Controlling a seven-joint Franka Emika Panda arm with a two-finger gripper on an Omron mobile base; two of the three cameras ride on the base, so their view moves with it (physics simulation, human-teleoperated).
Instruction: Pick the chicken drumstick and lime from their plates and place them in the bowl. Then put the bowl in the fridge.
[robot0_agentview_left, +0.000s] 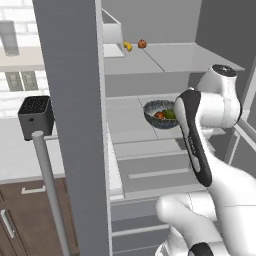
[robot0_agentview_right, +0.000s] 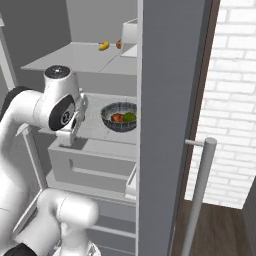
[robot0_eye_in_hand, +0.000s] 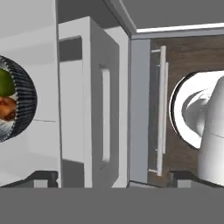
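The bowl (robot0_agentview_left: 161, 114) is sitting on a fridge shelf (robot0_agentview_left: 125, 120) at mid-frame, holding the drumstick (robot0_agentview_left: 159, 115) and the lime (robot0_agentview_left: 170, 114). The pincer (robot0_eye_in_hand: 111, 179) is standing spread and empty, clear of the bowl — so the sensible step is backing the arm straight out, avoiding the open door (robot0_agentview_left: 75, 125) — then closing the fridge.

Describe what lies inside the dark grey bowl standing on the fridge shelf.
Inside the bowl lie the reddish-brown chicken drumstick and the green lime, side by side. The near wall hides their undersides and the bowl's bottom.
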